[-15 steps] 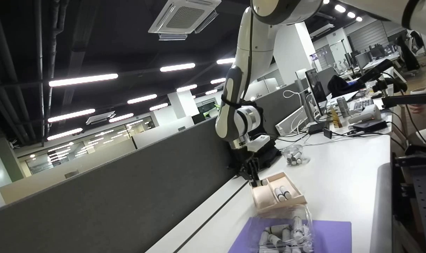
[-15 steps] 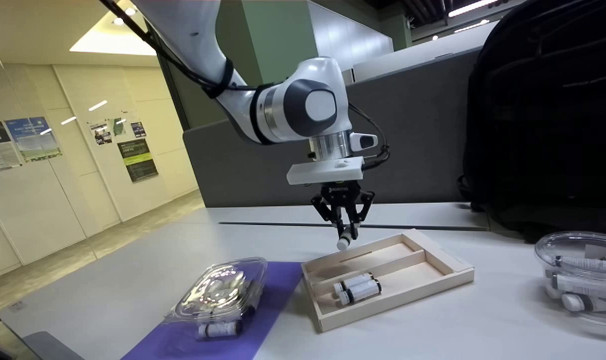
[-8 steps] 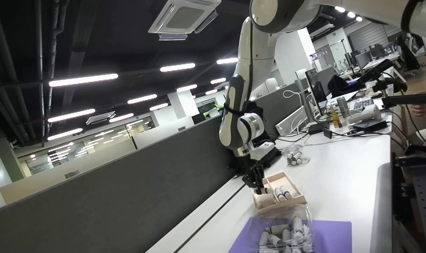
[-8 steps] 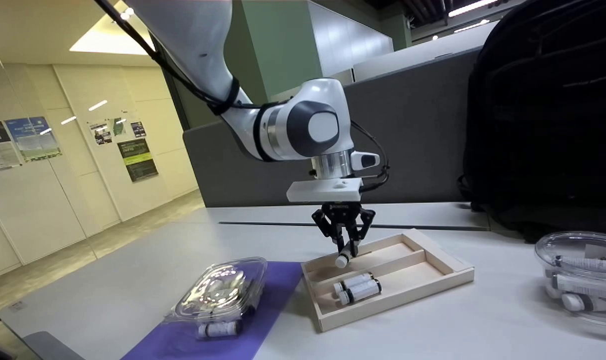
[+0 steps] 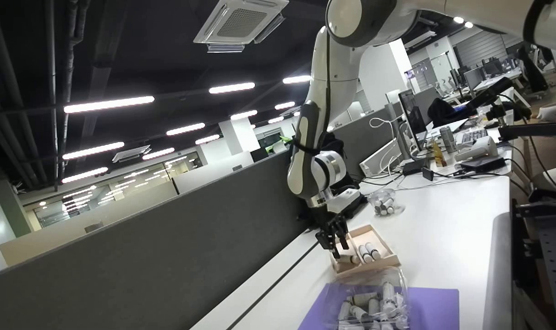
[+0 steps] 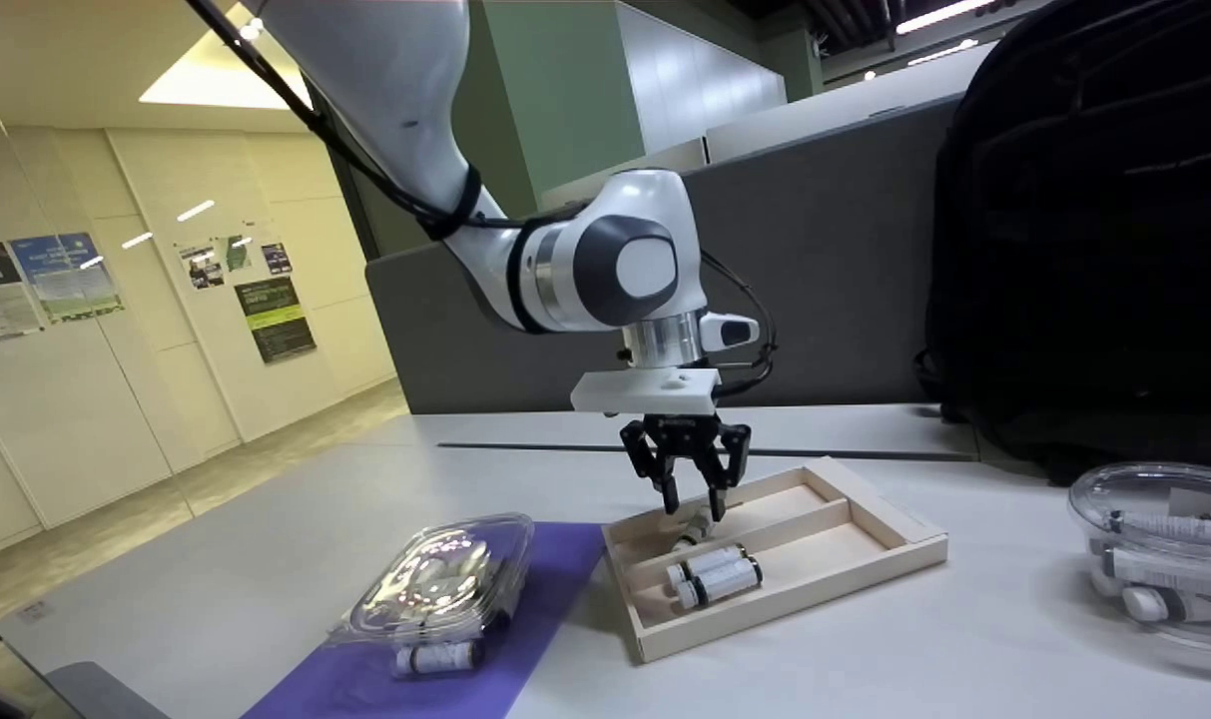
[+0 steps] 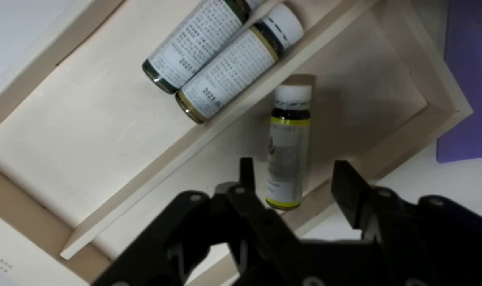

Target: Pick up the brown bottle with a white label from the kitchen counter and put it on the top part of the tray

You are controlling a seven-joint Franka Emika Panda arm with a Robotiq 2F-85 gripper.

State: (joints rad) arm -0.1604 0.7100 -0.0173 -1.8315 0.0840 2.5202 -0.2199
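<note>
Here, in an exterior view, looking across the worktop [image 6: 785, 674], past a clear box [image 6: 440, 579], into a wooden tray [image 6: 795, 599]: past two bottles [image 6: 722, 582] side by side in the nearer compartment, to the white-labelled bottle [image 6: 699, 524] lying aslant in the far one, between but apart from the wide-spread tips of the claw [image 6: 694, 506]; then on to the grey partition [image 6: 835, 290].

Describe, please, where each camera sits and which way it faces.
An exterior view, opposite the dark grey partition, facing it: white jointed arm, black two-fingered tool.
An exterior view, near the flat purple mat, facing along the long white tabletop: arm, tool.
Wrist view, above the pale wooden divided tray, facing down: tool only.
Both exterior views share arm, tool, tray.
</note>
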